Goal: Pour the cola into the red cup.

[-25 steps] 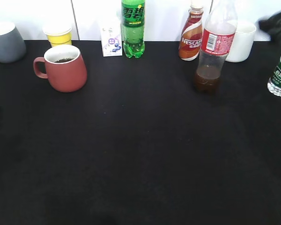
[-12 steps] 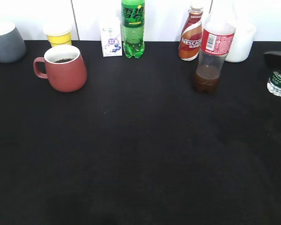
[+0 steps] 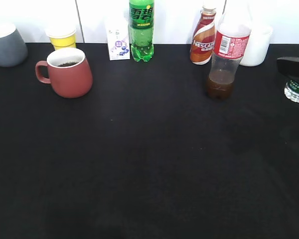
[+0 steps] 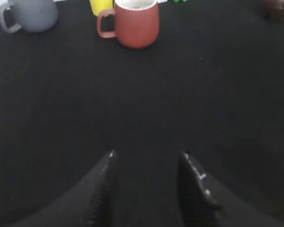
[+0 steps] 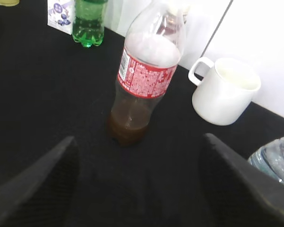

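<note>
The cola bottle (image 3: 228,50) stands upright at the back right, with only a little brown liquid at its bottom; it also shows in the right wrist view (image 5: 144,80). Its cap is not visible. The red cup (image 3: 67,72) stands at the back left with dark liquid inside; it also shows in the left wrist view (image 4: 135,22). My right gripper (image 5: 139,142) is open and empty, a short way in front of the bottle; a dark part of it shows at the right edge of the exterior view (image 3: 295,65). My left gripper (image 4: 149,158) is open and empty, well short of the cup.
Along the back stand a grey mug (image 3: 6,45), a yellow cup (image 3: 62,36), a small carton (image 3: 118,45), a green soda bottle (image 3: 141,30), a Nescafe bottle (image 3: 204,42), a white mug (image 3: 255,45) and a water bottle (image 3: 298,87).
The right gripper has come forward from the upper right corner to the right edge in front of the water bottle. Bottle and cup have not moved.
</note>
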